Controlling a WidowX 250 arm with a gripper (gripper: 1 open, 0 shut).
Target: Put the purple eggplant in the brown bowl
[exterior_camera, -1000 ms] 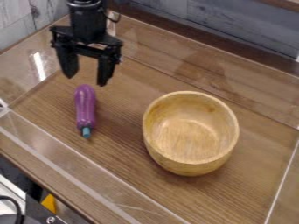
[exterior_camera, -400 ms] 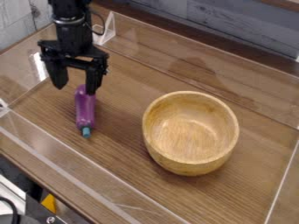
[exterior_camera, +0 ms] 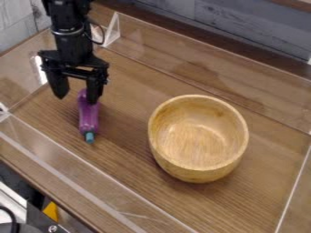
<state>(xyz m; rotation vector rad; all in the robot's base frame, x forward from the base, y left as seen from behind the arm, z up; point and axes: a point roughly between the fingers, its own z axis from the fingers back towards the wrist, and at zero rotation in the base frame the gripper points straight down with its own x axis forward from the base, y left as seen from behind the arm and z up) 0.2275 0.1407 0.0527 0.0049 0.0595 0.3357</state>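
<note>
one eggplant, one bowl, one gripper spread wide above the eggplant's far end.

you have a single purple eggplant (exterior_camera: 87, 116) lying flat on the wooden table (exterior_camera: 122, 173), left of the brown bowl (exterior_camera: 198, 136) and well apart from it, with its teal stem tip pointing toward the near edge. there is one brown bowl, upright, with nothing inside it. your one gripper (exterior_camera: 73, 88) points down with its jaws wide and nothing between them, hanging over the end of the eggplant farthest from the stem; whether a finger touches it you cannot tell. clear low walls (exterior_camera: 73, 182) ring the table around the eggplant and bowl. the table between the eggplant and the bowl is bare wood. behind the eggplant, past the gripper, a small white object (exterior_camera: 107, 32) sits too blurred to name.
</note>
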